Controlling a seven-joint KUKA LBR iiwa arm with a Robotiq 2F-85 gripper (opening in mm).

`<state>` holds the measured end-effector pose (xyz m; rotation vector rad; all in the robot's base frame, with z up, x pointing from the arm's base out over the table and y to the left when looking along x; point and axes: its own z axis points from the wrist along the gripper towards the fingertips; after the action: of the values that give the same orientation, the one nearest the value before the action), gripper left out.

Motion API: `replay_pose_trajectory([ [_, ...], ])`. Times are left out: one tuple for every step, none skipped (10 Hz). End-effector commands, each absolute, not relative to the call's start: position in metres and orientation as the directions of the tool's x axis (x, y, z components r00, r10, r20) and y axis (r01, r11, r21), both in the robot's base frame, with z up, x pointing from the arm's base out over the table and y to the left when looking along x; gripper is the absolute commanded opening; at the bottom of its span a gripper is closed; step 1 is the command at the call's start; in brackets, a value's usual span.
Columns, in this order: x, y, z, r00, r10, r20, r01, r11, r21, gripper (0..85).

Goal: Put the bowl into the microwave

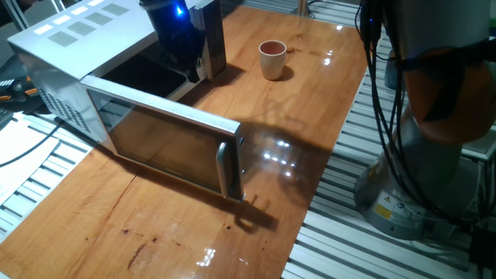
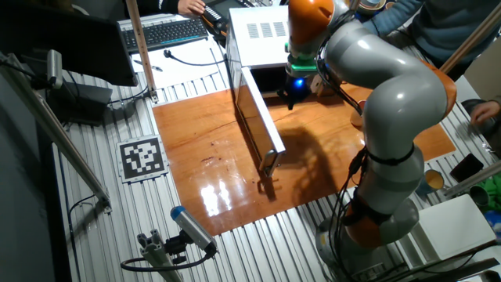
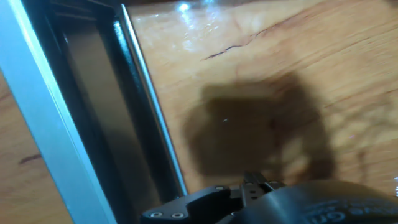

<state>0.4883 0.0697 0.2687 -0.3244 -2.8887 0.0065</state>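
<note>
One bowl (image 1: 272, 59), cream outside and reddish-brown inside, stands upright on the wooden worktop (image 1: 325, 116), well apart from the gripper (image 1: 186, 58) and off to the side of the microwave (image 1: 74, 46); nothing touches it. The microwave door (image 1: 167, 143) hangs wide open, its vertical bar handle (image 1: 227, 170) pointing away from the oven, so the dark cavity is exposed. The gripper is raised high near the top of the microwave, just beside the open front, a blue light glowing on the hand above it; the fingers are dark against the cavity and fully closed, and no object shows in them. The hand view shows only the door frame edge, bare wood and the hand's own shadow; the bowl is outside it. Judging by this, the door-opening part looks done and the bowl has not yet been picked up; the step in hand seems to be the move from door to bowl. The next move likely calls for lifting clear of the door, crossing the worktop to the bowl, and closing on its rim without tipping it.
</note>
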Motion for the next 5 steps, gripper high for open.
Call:
replay_pose_trajectory([
  [0.489, 0.064, 0.273, -0.951, 0.205, 0.230, 0.199, 0.979, -0.047, 0.0],
  [0.489, 0.057, 0.275, -0.953, 0.194, 0.233, 0.183, 0.981, -0.067, 0.0],
  [0.488, 0.049, 0.275, -0.953, 0.187, 0.237, 0.174, 0.982, -0.077, 0.0],
  [0.486, 0.038, 0.275, -0.953, 0.177, 0.247, 0.163, 0.984, -0.076, 0.0],
  [0.483, 0.027, 0.278, -0.951, 0.182, 0.251, 0.169, 0.983, -0.075, 0.0],
])
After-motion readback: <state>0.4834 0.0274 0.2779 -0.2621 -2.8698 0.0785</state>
